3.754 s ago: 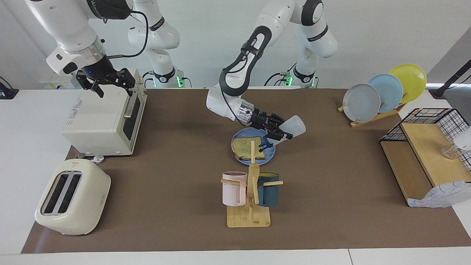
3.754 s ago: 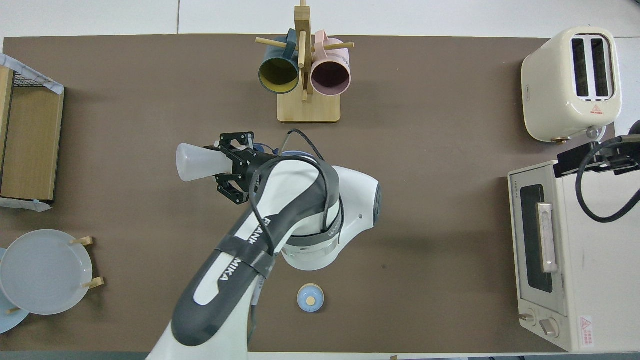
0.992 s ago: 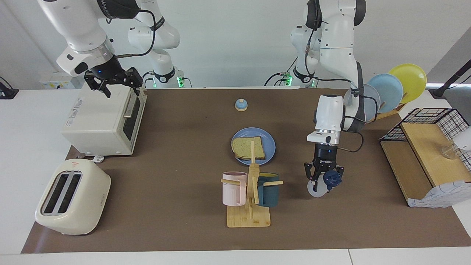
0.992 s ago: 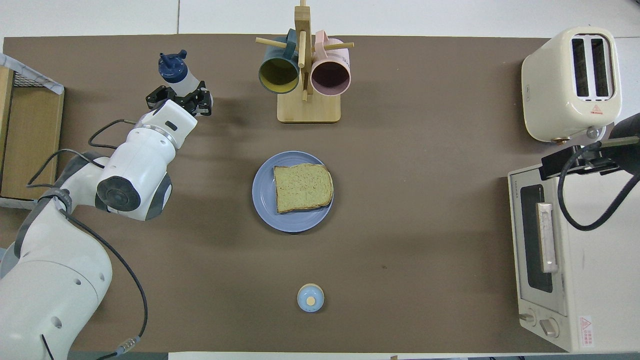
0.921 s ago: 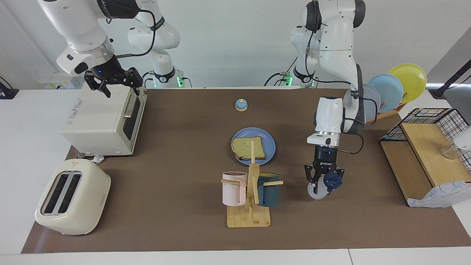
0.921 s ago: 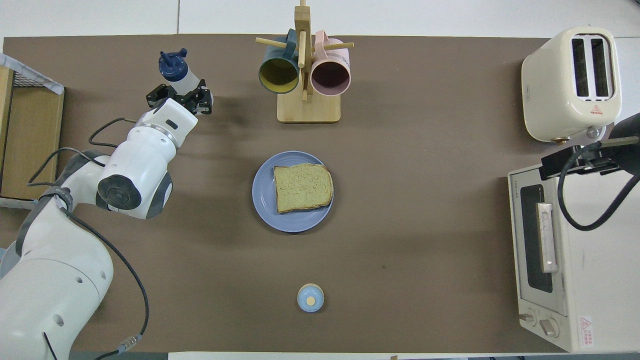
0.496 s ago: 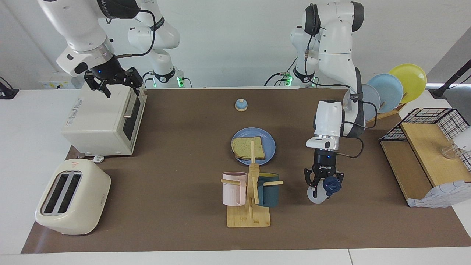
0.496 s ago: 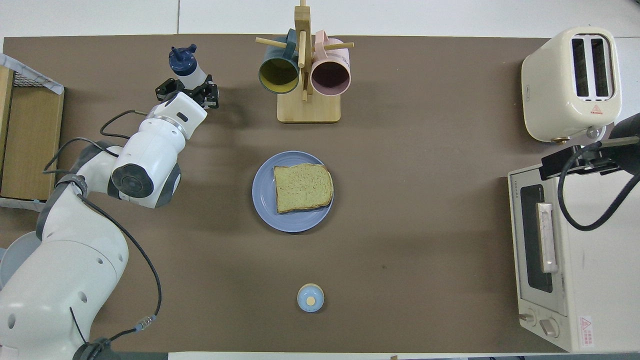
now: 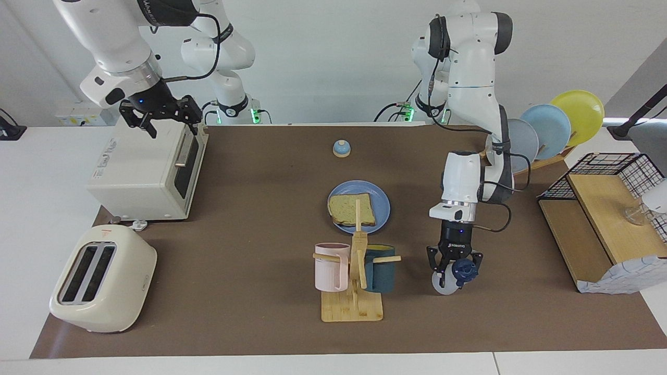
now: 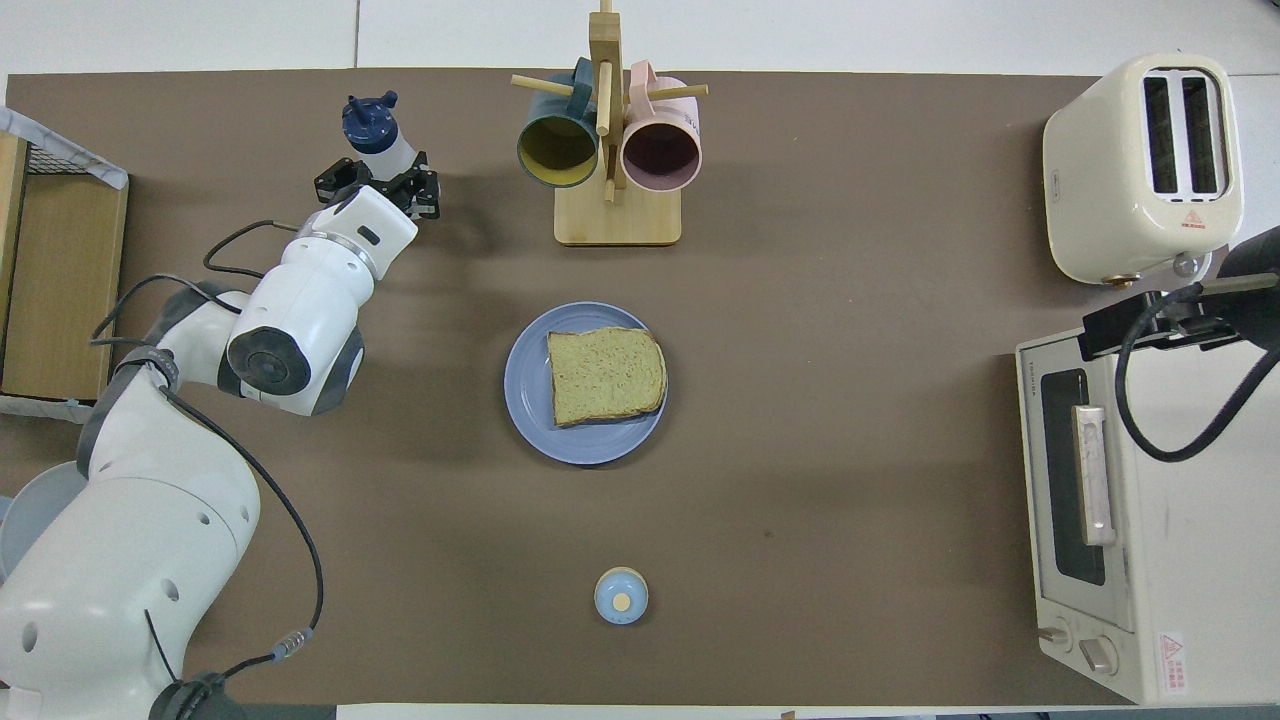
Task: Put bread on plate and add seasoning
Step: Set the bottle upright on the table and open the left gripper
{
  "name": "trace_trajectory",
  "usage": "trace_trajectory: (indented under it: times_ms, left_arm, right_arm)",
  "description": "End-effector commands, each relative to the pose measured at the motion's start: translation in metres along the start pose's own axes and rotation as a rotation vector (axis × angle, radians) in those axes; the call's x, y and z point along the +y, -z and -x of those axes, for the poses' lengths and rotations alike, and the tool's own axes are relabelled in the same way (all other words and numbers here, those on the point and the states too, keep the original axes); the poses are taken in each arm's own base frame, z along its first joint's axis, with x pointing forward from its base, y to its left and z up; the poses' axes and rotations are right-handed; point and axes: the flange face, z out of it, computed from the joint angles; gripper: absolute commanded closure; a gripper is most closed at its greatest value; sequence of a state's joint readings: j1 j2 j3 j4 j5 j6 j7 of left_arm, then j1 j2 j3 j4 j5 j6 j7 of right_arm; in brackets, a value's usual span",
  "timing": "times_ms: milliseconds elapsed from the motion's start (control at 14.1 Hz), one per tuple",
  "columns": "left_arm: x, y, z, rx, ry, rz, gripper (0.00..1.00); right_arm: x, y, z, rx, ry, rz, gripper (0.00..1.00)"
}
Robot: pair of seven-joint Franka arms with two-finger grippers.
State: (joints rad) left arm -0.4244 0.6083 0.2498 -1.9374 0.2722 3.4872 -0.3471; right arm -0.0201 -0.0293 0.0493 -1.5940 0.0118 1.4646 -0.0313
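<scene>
The left gripper (image 9: 449,269) is clamped on the seasoning bottle (image 9: 447,278), held upright low over the mat at about four o'clock from the plate (image 9: 383,208), on which the bread (image 9: 350,209) lies. The bottle is judged light, smooth and squeezable, best gripped round its body below the cap. The right gripper (image 9: 160,113) is held open above the oven (image 9: 140,174), waiting.

arms: glossy white shells | joints: dark grey bands | cables: black, looping | bases: green lights

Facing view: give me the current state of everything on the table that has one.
bread: lying flat on the plate.
seasoning bottle: capped, gripped by the left gripper.
left gripper: shut on the bottle.
right gripper: open, over the toaster oven.
toaster oven: door closed.
toaster: slots empty.
mugs: hanging on the rack.
</scene>
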Motion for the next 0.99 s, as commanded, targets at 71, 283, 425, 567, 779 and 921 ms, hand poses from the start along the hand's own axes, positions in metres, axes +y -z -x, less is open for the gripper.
trace_trajectory:
  times_ms: [71,283,425,567,779,921]
  left_arm:
    - [-0.003,-0.002,0.003,0.007,-0.023,0.005,0.68]
    - [-0.005,-0.001,0.005,0.002,-0.033,0.004,0.10]
    - [-0.010,-0.001,0.008,-0.004,-0.031,-0.003,0.00]
    - [-0.010,-0.001,0.014,-0.015,-0.033,-0.003,0.00]
    - [-0.011,0.001,0.019,-0.026,-0.029,-0.004,0.00]
    - [-0.010,0.004,0.024,-0.036,-0.028,-0.002,0.00]
  right_arm:
    - [0.000,0.000,0.007,0.005,0.009,0.007,0.00]
    - [-0.001,0.000,0.006,0.006,0.011,0.007,0.00]
    - [-0.001,0.000,0.006,0.008,0.011,0.009,0.00]
    - [-0.003,0.001,0.005,0.015,0.016,0.015,0.00]
    - [-0.010,0.001,0.004,0.021,0.016,0.020,0.00]
    - [-0.008,0.002,0.002,0.037,0.001,0.020,0.00]
